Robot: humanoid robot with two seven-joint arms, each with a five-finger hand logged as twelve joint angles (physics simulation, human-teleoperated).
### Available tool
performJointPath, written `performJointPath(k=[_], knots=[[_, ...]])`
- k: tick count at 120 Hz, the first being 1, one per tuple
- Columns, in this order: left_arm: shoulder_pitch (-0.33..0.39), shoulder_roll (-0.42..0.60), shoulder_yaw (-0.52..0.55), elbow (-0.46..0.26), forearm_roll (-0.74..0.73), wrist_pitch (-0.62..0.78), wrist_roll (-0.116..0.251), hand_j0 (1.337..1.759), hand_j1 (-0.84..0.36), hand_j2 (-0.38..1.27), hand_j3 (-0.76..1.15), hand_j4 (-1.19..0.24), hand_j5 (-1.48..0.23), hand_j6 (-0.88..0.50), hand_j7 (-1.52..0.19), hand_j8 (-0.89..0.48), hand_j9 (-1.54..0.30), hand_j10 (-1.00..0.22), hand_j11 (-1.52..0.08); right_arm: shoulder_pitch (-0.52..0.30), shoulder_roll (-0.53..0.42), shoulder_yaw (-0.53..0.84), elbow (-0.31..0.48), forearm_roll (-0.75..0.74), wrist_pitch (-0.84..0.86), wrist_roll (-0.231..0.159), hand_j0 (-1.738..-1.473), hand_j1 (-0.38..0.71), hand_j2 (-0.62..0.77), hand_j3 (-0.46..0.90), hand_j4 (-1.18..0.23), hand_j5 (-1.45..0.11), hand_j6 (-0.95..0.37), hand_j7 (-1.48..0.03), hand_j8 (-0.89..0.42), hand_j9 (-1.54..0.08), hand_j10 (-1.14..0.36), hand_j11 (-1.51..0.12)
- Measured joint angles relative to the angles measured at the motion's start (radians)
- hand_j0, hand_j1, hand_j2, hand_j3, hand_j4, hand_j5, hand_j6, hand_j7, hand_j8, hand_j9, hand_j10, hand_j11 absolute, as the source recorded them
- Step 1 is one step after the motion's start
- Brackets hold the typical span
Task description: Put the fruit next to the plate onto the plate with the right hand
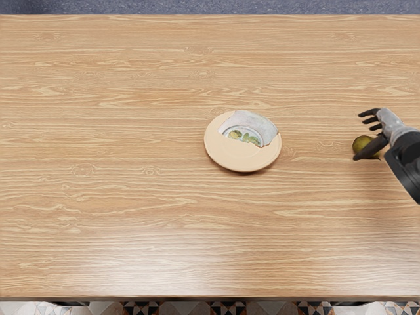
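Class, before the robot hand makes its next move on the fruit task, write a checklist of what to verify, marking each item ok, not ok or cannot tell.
1. Right robot hand is beside the fruit: ok.
2. Fingers are spread, ready to close: ok.
3. Fruit is gripped: not ok, the fingers are not closed round it.
4. Fruit is on the plate: not ok, it lies on the table, well to the plate's right.
5. Plate has bare room: ok, at its front part.
6. Left arm is out of the way: cannot tell, not in view.
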Motion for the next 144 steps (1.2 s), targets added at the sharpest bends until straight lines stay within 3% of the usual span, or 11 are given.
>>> performJointPath(k=[62, 144], knots=[[0.001, 0.000, 0.000, 0.000, 0.000, 0.000, 0.000, 1.658, 0.35, 0.00, 0.00, 0.00, 0.00, 0.00, 0.00, 0.00, 0.00, 0.00, 0.00, -0.009, 0.079, -0.002, -0.093, -0.028, -0.057, 0.000, -1.658, 0.04, -0.06, 0.00, -0.33, -0.42, -0.33, -0.42, -0.33, -0.42, -0.33, -0.42], [0.001, 0.000, 0.000, 0.000, 0.000, 0.000, 0.000, 1.658, 0.35, 0.00, 0.00, 0.00, 0.00, 0.00, 0.00, 0.00, 0.00, 0.00, 0.00, -0.026, 0.106, -0.001, -0.103, -0.045, -0.057, -0.001, -1.658, 0.09, -0.06, 0.00, -0.41, -0.46, -0.39, -0.49, -0.39, -0.46, -0.34, -0.49]])
